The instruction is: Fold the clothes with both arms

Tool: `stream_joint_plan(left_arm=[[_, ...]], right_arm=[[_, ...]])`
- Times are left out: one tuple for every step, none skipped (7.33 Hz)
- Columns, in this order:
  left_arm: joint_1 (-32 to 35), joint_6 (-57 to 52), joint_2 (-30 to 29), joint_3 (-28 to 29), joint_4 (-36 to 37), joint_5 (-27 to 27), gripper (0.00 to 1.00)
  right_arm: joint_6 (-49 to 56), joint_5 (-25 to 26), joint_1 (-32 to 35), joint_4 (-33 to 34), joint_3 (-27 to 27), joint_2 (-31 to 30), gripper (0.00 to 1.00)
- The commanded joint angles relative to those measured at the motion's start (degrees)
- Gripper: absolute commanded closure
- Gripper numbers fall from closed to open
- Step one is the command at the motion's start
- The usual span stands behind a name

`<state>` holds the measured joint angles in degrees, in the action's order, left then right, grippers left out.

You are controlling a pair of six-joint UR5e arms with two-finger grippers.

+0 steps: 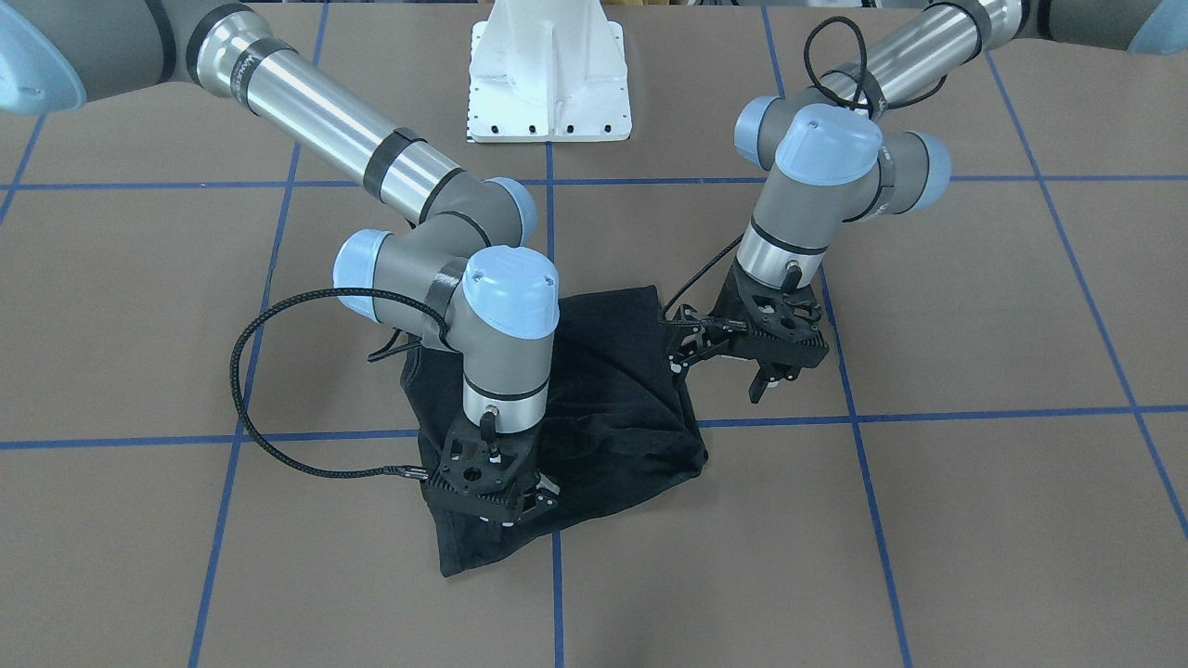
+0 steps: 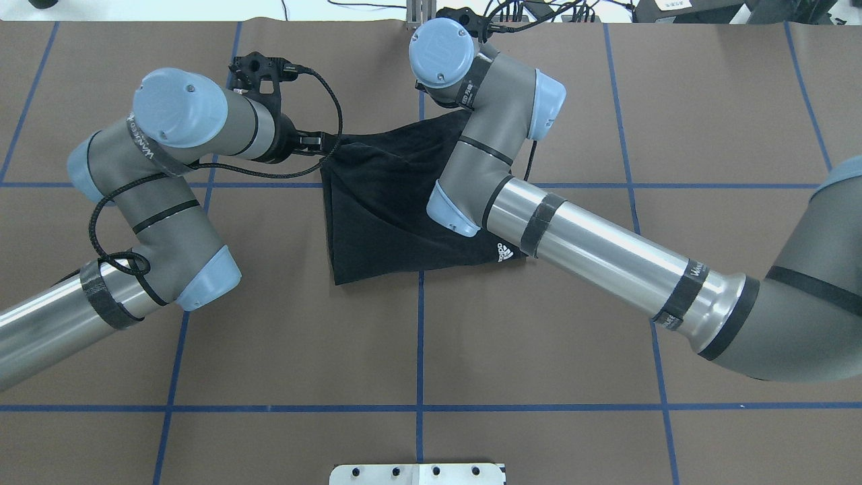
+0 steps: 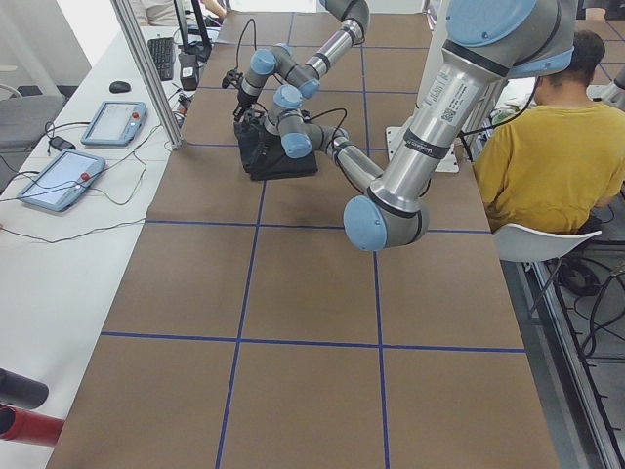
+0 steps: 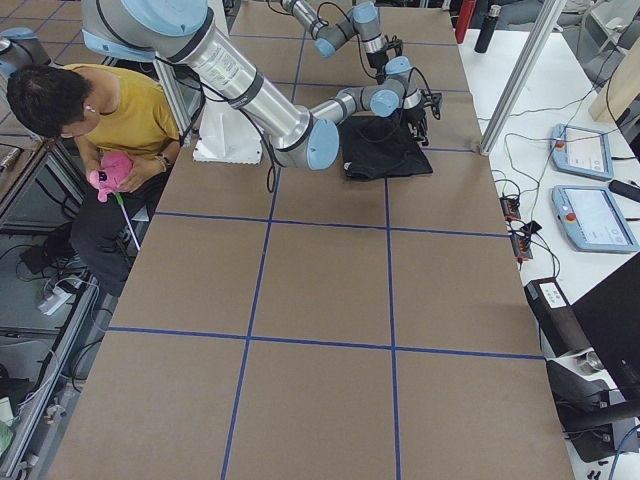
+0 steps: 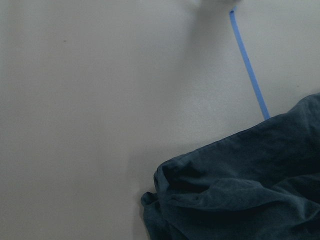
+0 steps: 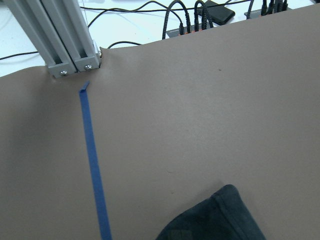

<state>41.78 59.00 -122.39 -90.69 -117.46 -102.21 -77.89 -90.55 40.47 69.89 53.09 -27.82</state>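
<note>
1. Upper left, front-facing view, right arm (image 1: 353,139): slants down toward the middle, bends left of centre and points its wrist straight down.
2. Just below centre, right gripper (image 1: 520,506): hangs over the bottom-left part of the cloth. Shut, but cannot tell whether pinching fabric, with the fingertips hidden under the black mount.
3. Top centre, white mounting base (image 1: 548,83): stands well apart from the cloth.
4. Centre, T-shirt (image 1: 613,399): lies on the brown table (image 1: 974,306), folded into a rumpled, roughly four-sided black heap over a crossing of blue tape lines (image 1: 928,415). Shows a small white logo (image 2: 504,252) at its lower right edge in the overhead view, just beside the right arm's silver tube.
5. Right of centre, left gripper (image 1: 772,380): hangs just beside the T-shirt's right edge, clear of the cloth. Looks spread apart, holding nothing.
6. Upper right, left arm (image 1: 817,186): drops in from the corner, wrist pointing down.
7. Left wrist view: takes in bare table and one tape line, with wrinkled black cloth filling the lower right corner.
8. Right wrist view: catches an aluminium post (image 6: 65,40) at upper left, a tape line below it, and a rounded cloth corner at bottom centre.
</note>
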Motion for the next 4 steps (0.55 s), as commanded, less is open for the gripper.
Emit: stream_joint_plan(left_arm=[[0.6, -3.1, 3.3, -7.1, 6.5, -1.7, 0.0], [1.7, -7.6, 4.3, -13.0, 15.3, -1.8, 0.0], [2.8, -11.4, 5.6, -18.6, 22.5, -1.9, 0.0], [5.4, -15.5, 6.9, -22.3, 27.7, -3.1, 0.0]], right_arm=[[2.2, -9.7, 2.8, 1.6, 2.6, -0.1, 0.0], [5.7, -12.0, 3.6, 7.0, 6.4, -1.2, 0.0], [9.6, -12.2, 3.8, 14.5, 14.4, -4.3, 0.0], [14.6, -14.7, 5.5, 22.3, 25.0, -9.5, 0.0]])
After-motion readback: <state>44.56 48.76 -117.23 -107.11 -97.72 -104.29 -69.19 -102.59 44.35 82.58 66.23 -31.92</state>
